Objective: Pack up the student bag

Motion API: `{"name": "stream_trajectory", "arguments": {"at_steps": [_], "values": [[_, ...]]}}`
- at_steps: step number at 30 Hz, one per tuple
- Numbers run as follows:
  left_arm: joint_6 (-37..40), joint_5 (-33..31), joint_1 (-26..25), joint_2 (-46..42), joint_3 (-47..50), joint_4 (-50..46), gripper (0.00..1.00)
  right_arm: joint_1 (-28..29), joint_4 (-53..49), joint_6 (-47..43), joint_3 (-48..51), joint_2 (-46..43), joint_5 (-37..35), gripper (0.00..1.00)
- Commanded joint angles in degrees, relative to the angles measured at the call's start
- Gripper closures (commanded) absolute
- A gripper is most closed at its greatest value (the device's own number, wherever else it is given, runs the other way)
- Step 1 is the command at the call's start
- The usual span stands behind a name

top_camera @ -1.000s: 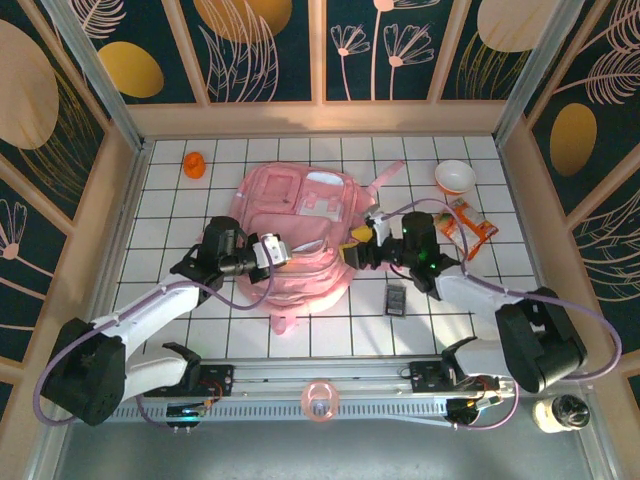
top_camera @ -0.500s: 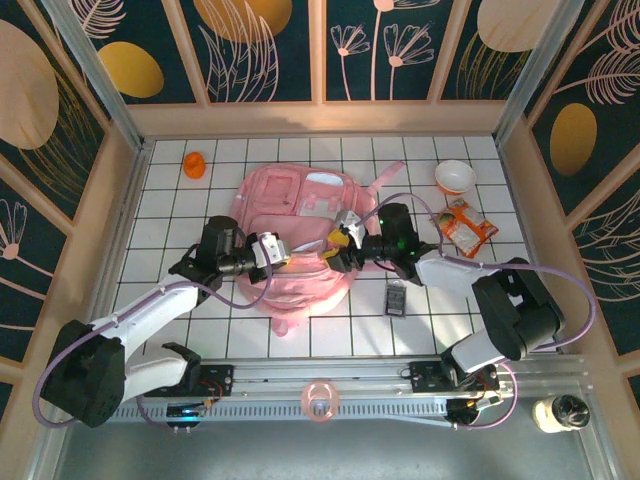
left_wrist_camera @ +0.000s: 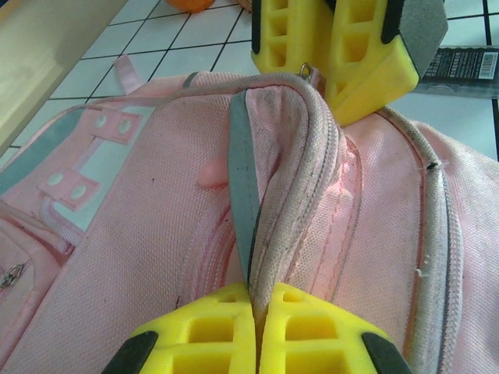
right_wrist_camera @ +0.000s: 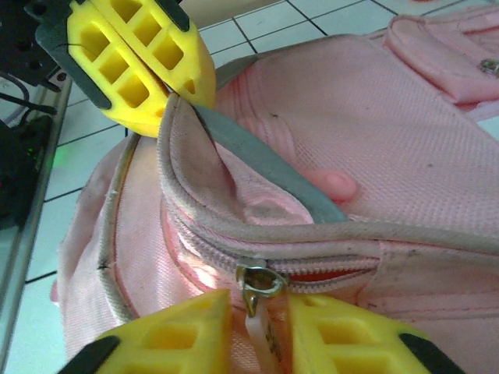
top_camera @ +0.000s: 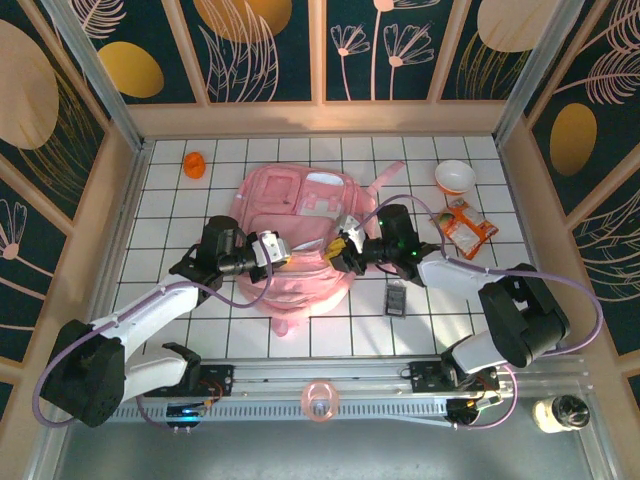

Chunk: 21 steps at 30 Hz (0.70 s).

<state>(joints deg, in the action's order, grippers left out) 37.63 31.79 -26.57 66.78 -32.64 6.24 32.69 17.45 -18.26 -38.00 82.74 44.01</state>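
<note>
The pink student bag (top_camera: pixel 300 200) lies flat in the middle of the white tiled counter (top_camera: pixel 165 205). The left gripper (left_wrist_camera: pixel 257 305) is pressed together, pinching a raised fold of the bag's zipped edge. Facing it, the right gripper (right_wrist_camera: pixel 259 327) is narrowly spread, with the zip pull (right_wrist_camera: pixel 260 284) between its fingers.

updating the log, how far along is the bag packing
Done: nothing looks packed; the packet, bowl and dark box lie on the table. In hand: left gripper pinches a fold of the bag, right gripper straddles the zip pull. Left: open the zip, load the items, close up.
</note>
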Motion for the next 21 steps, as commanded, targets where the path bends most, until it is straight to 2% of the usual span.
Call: {"name": "stream_trajectory", "arguments": {"at_steps": [1, 5, 11, 15, 21], "values": [[-1.1, 0.2, -0.1, -1.1, -0.6, 6.9, 1.00, 0.8, -1.6, 1.2, -1.1, -1.0, 1.6, 0.86], [-1.5, -0.7, -0.1, -0.9, -0.5, 7.0, 1.00, 1.0, -1.7, 2.5, -1.4, -1.0, 0.7, 0.99], [-3.5, -3.3, -0.1, -0.6, -1.1, 7.3, 1.00, 2.0, -2.6, 5.2, -1.8, -3.3, -2.3, 1.00], [-8.9, -4.1, -0.5, 0.7, -3.2, 7.6, 1.00, 6.4, -4.6, 8.2, -3.5, -4.7, -5.9, 1.00], [-16.2, -13.4, -8.0, 4.3, -6.9, 9.5, 1.00, 13.0, -4.0, 18.1, -3.8, -5.9, -11.9, 1.00]]}}
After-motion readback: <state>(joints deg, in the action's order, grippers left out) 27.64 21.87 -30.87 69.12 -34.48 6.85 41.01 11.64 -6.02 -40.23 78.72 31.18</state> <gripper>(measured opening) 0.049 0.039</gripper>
